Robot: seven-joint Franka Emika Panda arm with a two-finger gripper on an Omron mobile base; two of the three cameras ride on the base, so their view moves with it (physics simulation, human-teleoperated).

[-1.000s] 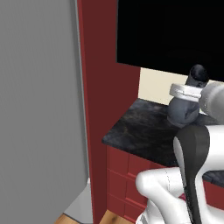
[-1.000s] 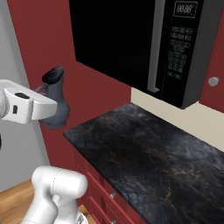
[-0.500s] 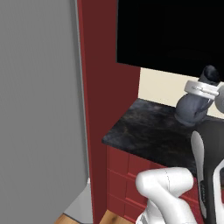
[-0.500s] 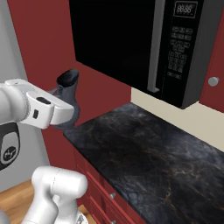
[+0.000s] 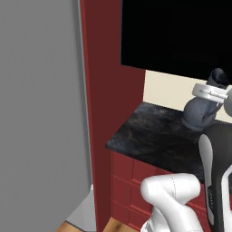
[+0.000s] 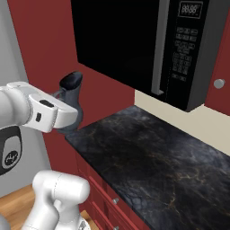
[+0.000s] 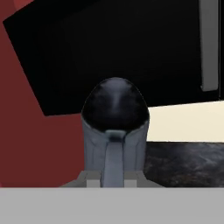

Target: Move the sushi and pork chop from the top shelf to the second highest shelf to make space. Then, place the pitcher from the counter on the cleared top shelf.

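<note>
Pitcher (image 6: 71,101) held off the worktop (image 6: 152,161), gripped at its handle side by my end effector (image 6: 67,117), which is closed tight on it. Left base frame: pitcher (image 5: 201,108) at right edge, above the black speckled worktop (image 5: 149,136), below the dark microwave (image 5: 176,34). Hand frame: pitcher (image 7: 114,131) centre, rim facing me, microwave (image 7: 109,48) behind. Grey fridge side (image 5: 41,113) fills left of left base frame.

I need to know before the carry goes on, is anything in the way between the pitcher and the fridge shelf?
The pitcher is held in the gripper above the counter. The red cabinet side stands between it and the fridge; no shelf is visible.
</note>
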